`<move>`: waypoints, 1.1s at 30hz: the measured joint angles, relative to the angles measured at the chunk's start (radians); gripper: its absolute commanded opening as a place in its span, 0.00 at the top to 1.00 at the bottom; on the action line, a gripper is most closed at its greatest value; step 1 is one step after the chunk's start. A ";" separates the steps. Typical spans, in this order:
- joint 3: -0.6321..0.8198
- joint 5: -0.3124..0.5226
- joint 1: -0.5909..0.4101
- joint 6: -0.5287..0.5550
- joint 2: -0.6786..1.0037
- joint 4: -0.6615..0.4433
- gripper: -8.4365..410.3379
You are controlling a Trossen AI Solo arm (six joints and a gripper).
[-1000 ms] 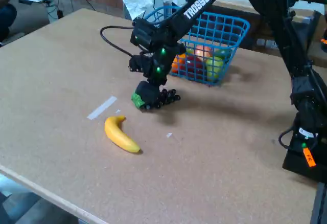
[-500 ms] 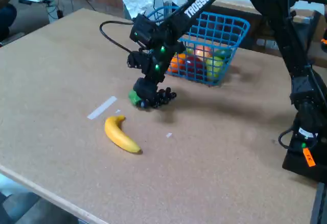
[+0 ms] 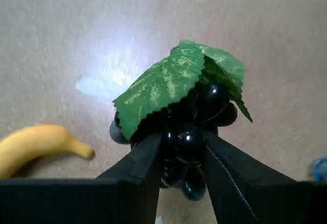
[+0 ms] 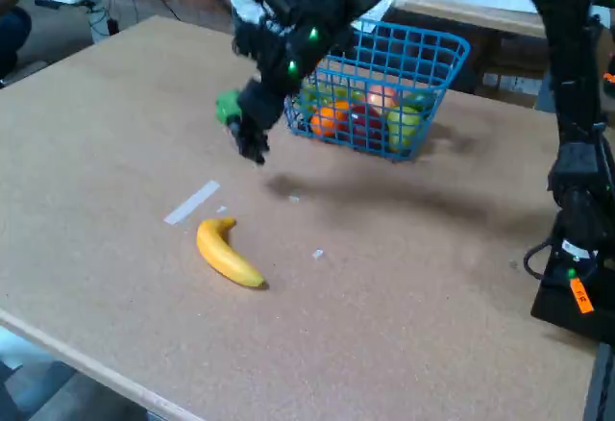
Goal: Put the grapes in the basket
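The basket [image 4: 423, 56] holds other fruit. Beside it, off the table [image 4: 404, 277], the gripper [image 3: 180, 155] pinches the grapes [image 3: 196, 109].

In the wrist view the leaf [image 3: 179, 83] hides much of the grapes [image 3: 196, 127]; the banana [image 3: 36, 144] is cut off at the left edge; the fixed view blurs the gripper [image 4: 252, 137].

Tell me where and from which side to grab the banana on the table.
Grip the banana across its thick middle, coming straight down from above. It lies flat on the table, curved, with bare board on both long sides, so fingers would fit either side of its narrow width. Its tapered ends would probably slip.
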 measured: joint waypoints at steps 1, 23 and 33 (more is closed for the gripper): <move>0.000 0.009 0.000 0.000 -0.023 0.009 0.98; 0.000 0.457 -0.126 -0.019 -0.314 0.204 0.98; -0.001 0.463 -0.257 0.073 -0.312 0.191 0.98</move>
